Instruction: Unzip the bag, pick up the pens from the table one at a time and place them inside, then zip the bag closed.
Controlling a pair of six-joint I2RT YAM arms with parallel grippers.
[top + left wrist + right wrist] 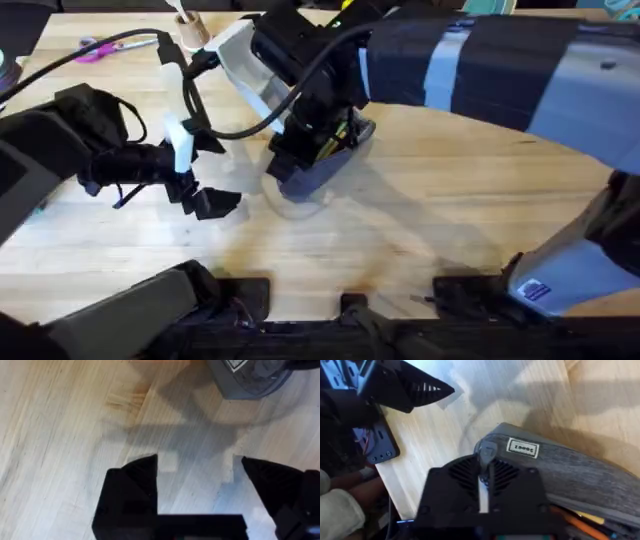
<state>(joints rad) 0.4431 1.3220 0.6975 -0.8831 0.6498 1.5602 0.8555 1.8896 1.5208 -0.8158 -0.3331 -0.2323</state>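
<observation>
Overhead: right arm reaches across the middle, its right end effector point(318, 150) down on the bag point(310, 172) mid-worktop point(420, 230). Left end effector point(200, 195) hovers just beside, low and level.

Left wrist: fingers spread apart over bare wood, gripping nothing.

Right wrist: fingers pinched together on the zipper pull point(486, 452) at the bag's end; a pen point(580, 522) shows inside. Best drawn straight along the zipper line, bag steadied.

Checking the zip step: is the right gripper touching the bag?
Touching. In the right wrist view the right gripper has its fingers shut on the zipper pull at the end of the bag.
</observation>
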